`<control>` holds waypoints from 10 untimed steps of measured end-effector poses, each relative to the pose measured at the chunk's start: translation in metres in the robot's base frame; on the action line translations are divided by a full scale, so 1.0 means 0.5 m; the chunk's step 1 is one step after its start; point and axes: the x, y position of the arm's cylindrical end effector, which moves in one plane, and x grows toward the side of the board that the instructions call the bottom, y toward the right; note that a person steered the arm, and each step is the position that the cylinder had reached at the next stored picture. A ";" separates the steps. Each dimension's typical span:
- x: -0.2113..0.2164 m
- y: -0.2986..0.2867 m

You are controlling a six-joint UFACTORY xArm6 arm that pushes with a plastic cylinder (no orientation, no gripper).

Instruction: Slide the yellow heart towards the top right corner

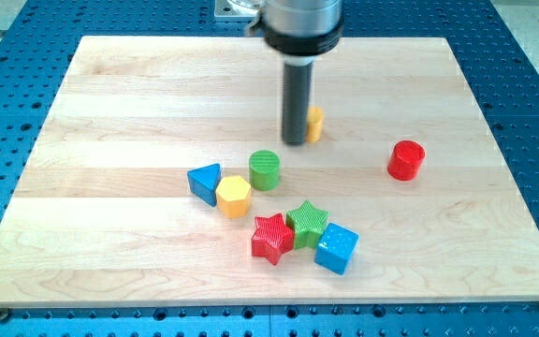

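The yellow heart (pixel 316 123) sits a little above the board's middle, mostly hidden behind my rod; only its right side shows. My tip (pixel 295 142) rests on the board right against the heart's left side, at its lower left.
A red cylinder (pixel 406 160) stands to the right. A green cylinder (pixel 264 169), a blue triangle (pixel 205 181) and a yellow hexagon (pixel 234 196) lie below the tip. A red star (pixel 271 238), a green star (pixel 307 223) and a blue cube (pixel 336 248) cluster lower down. The wooden board (pixel 110 112) lies on a blue perforated table.
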 end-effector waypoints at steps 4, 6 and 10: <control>-0.182 0.271; -0.190 0.289; -0.171 0.333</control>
